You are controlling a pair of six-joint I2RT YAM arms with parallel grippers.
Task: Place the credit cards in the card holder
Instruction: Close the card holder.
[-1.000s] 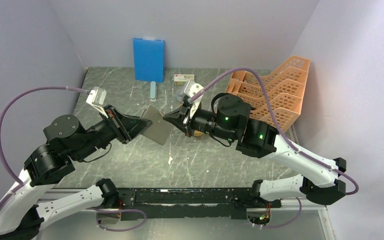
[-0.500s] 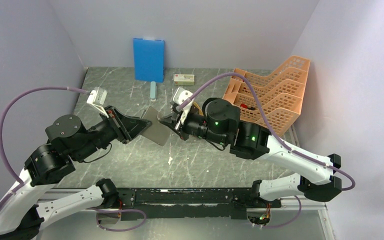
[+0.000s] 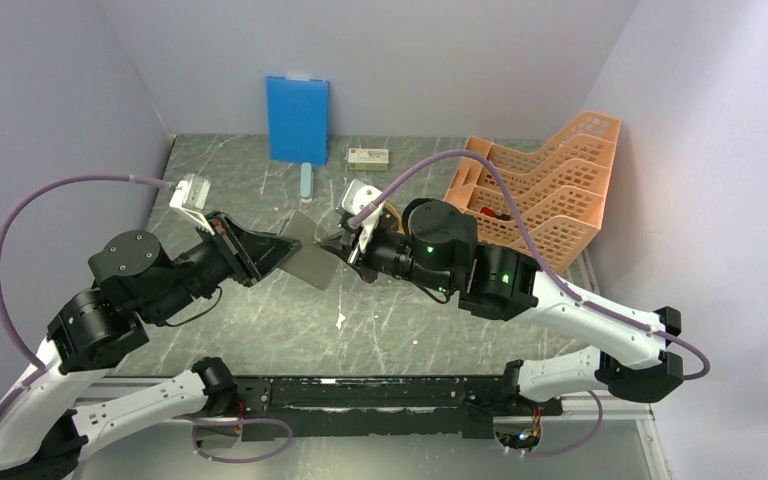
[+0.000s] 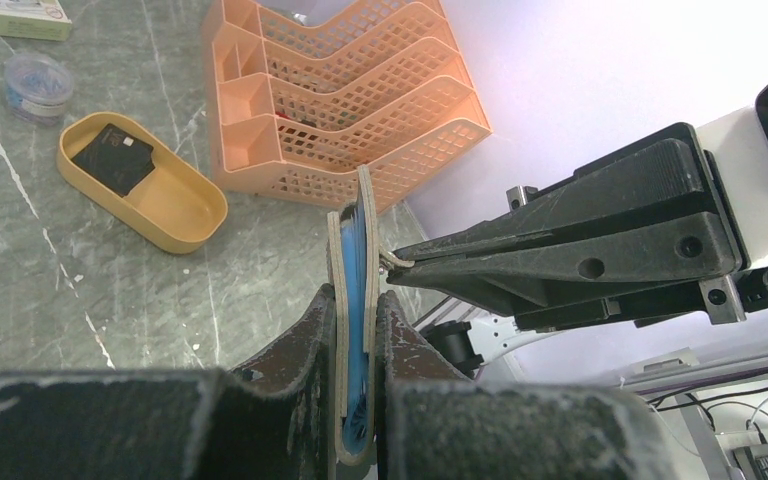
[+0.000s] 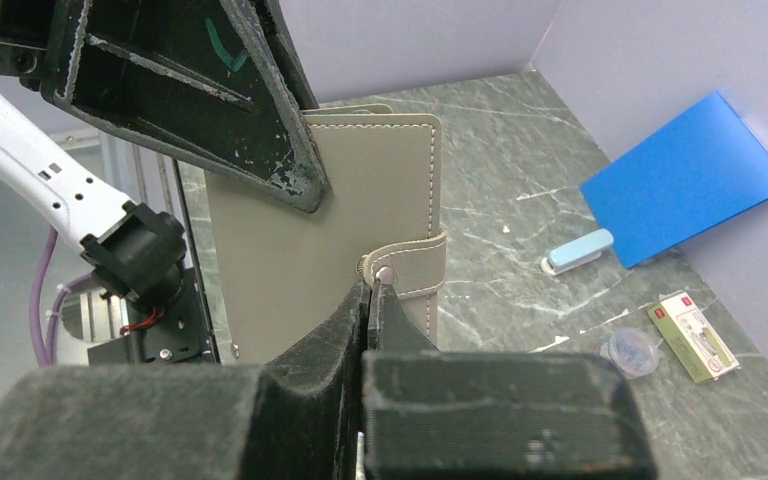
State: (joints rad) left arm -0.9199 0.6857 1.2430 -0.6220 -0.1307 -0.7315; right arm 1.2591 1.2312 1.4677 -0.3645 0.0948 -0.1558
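Cards (image 4: pixel 112 158) lie in the tray (image 4: pixel 185 215) on the tabletop (image 4: pixel 20 260). The holder (image 3: pixel 312 262) hangs in midair, clamped closed by the left fingers (image 4: pixel 305 380). Right fingers (image 5: pixel 345 330) pinch its tab (image 5: pixel 407 268). Opening step, I'd judge; next, a pull to unsnap it.

Surface: I read a dark grey-green marbled table (image 3: pixel 290 320) with pale veins.
Far edge: a blue board (image 3: pixel 298 118) stands on it, leaning against the back wall.
In front of the board: a small pale-blue bar (image 3: pixel 306 181) lies flat.
Right of the bar: a white-and-green box (image 3: pixel 369 156); near it, a clear round tub (image 4: pixel 35 85).
Right side: an orange mesh rack (image 3: pixel 570 180); just beside it, an orange oval tray (image 4: pixel 185 205).
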